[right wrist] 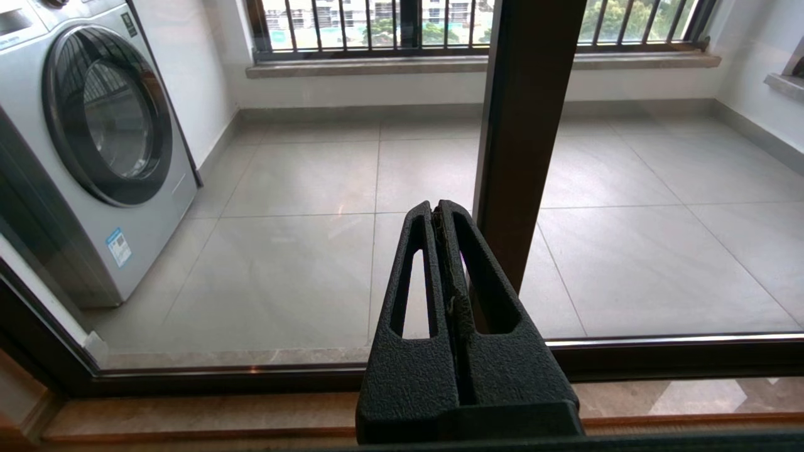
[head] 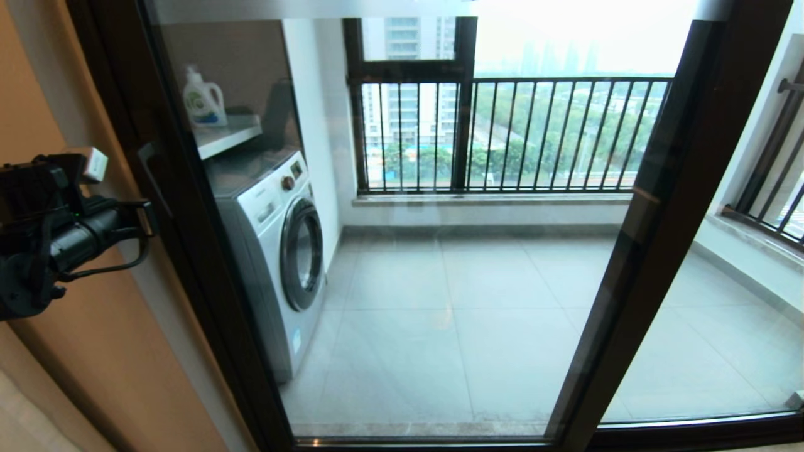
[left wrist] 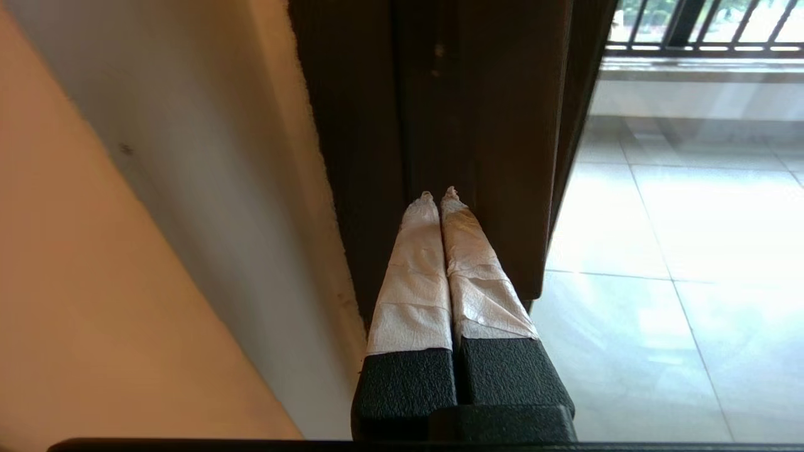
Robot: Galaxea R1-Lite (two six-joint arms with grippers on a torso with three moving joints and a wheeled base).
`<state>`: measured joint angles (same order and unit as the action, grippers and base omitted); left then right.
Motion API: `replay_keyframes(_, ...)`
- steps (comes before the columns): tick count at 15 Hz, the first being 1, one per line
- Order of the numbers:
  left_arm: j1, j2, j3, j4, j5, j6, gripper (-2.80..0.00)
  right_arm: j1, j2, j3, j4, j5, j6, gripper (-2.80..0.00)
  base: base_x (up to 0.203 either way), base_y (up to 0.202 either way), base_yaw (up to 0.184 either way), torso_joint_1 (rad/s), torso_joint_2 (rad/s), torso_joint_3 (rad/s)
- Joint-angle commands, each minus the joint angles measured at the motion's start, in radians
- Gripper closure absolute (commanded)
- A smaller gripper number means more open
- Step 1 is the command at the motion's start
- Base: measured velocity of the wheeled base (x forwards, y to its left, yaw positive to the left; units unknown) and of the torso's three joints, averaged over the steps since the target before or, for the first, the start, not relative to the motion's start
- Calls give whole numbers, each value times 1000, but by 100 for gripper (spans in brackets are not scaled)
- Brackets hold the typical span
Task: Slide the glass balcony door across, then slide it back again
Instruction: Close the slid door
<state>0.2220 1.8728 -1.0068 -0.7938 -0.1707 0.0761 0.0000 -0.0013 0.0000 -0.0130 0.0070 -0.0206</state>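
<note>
The glass balcony door [head: 452,301] fills the middle of the head view, a clear pane in a dark brown frame. Its left stile [head: 182,238] stands against the wall and carries a dark bar handle [head: 152,176]. My left arm [head: 56,232] is raised at the left, level with that handle. My left gripper [left wrist: 438,193] is shut and holds nothing; its white-taped fingers [left wrist: 414,276] point at the dark stile [left wrist: 440,113], tips at its surface. My right gripper [right wrist: 438,206] is shut and empty, low near the floor track [right wrist: 220,380], beside the door's right stile [right wrist: 521,138].
Behind the glass stand a washing machine [head: 276,251] and a shelf with a detergent bottle [head: 203,100]. Black railing bars [head: 534,132] line the outer window. An orange-beige wall [head: 94,351] is at the left. A second glass panel [head: 722,314] lies to the right.
</note>
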Motion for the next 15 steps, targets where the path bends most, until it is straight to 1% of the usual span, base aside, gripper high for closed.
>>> replay_keyframes(1,-15,-15,7,-4,-4,1,0,0,1,5,-1,1,-1,0,0,0,0,0,0,0)
replay_keyframes(6,-64,-41,7,1,5,1,0,0,1,5,-1,-1,-1,0,0,0,0,0,0,0)
replay_keyframes(13,-85,-79,-3,16,13,1,0,0,1,5,-1,-1,-1,0,0,0,0,0,0,0)
replay_keyframes(15,-88,-88,-28,19,13,1,0,0,1,5,-1,0,-1,0,0,0,0,0,0,0)
